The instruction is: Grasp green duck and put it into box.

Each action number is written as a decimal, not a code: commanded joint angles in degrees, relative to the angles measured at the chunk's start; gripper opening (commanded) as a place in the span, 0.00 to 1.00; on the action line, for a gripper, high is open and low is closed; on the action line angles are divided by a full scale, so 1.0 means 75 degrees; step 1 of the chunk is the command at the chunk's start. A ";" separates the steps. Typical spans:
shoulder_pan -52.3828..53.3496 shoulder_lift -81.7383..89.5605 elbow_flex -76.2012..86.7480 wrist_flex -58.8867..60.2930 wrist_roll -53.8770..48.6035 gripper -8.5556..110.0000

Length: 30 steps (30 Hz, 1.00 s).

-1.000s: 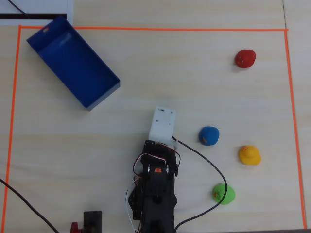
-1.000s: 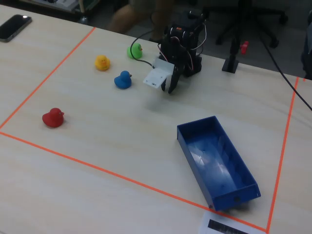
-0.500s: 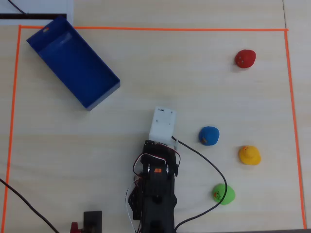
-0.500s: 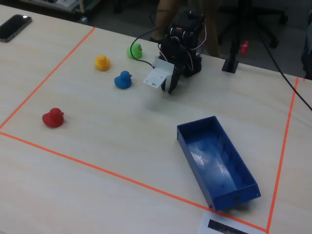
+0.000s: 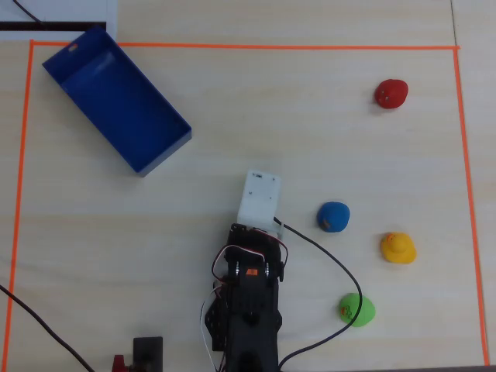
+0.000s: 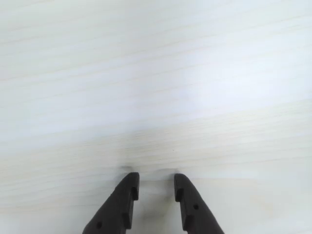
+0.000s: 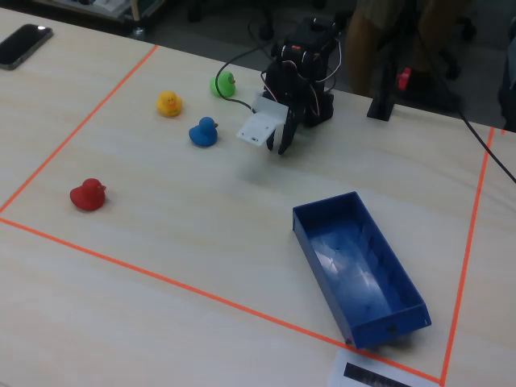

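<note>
While your gripper [image 6: 155,187] hangs slightly parted and empty, the duck [image 5: 356,309] sits lower right, the box [image 5: 116,98] upper left; nothing's done.

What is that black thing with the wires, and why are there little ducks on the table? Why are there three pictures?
The black thing is a small robot arm sitting on a wooden table. Its end effector is two dark fingers with a small gap between them, holding nothing. The three pictures come from three cameras at the same moment: one looks straight down, one stands at the side, and one rides on the arm, so it sees only the fingers and bare table. Inside the orange tape sit four toy ducks: the green duck nearest the arm's base, a yellow duck, a blue duck and a red duck far off. The box is the empty blue tray in the corner.
</note>
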 commanded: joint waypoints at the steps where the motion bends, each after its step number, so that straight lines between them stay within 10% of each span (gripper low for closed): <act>1: 0.0059 -0.0035 -0.0023 0.0152 0.0070 0.13; 30: -0.0023 -0.0035 -0.0023 0.0082 -0.0023 0.07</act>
